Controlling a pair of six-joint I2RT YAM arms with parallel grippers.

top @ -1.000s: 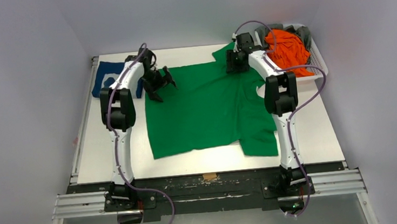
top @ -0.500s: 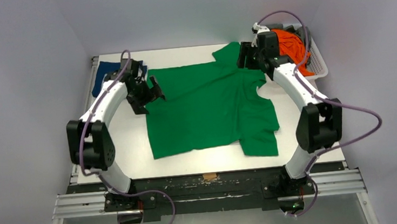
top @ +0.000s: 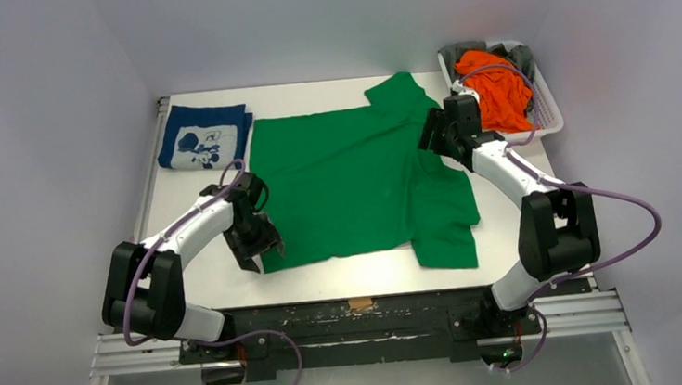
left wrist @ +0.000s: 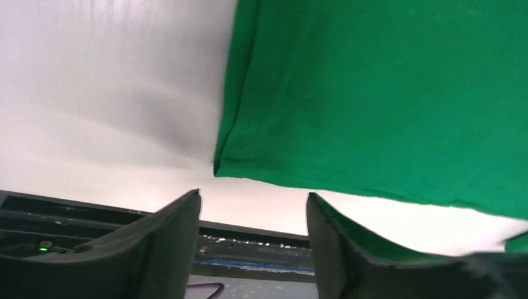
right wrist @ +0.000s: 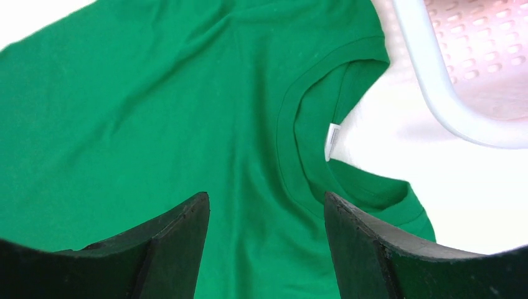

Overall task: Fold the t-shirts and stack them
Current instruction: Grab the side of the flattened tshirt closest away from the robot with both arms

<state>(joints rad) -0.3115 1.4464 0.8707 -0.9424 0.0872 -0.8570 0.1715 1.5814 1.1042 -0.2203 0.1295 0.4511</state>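
Note:
The bright green t-shirt lies spread on the white table, its neck towards the right. My left gripper is open and empty at the shirt's near left hem corner. My right gripper is open and empty just above the shirt's collar, over the green cloth. A folded navy blue t-shirt with white print lies at the far left. Orange and grey shirts are heaped in the basket.
A white plastic basket stands at the far right corner; its rim shows in the right wrist view. The table's dark front rail is just beyond the left fingers. Grey walls enclose the table.
My left gripper has moved from the far left hem down to the near left hem corner, uncovering the navy shirt. My right gripper has moved nearer, from the far sleeve to the collar.

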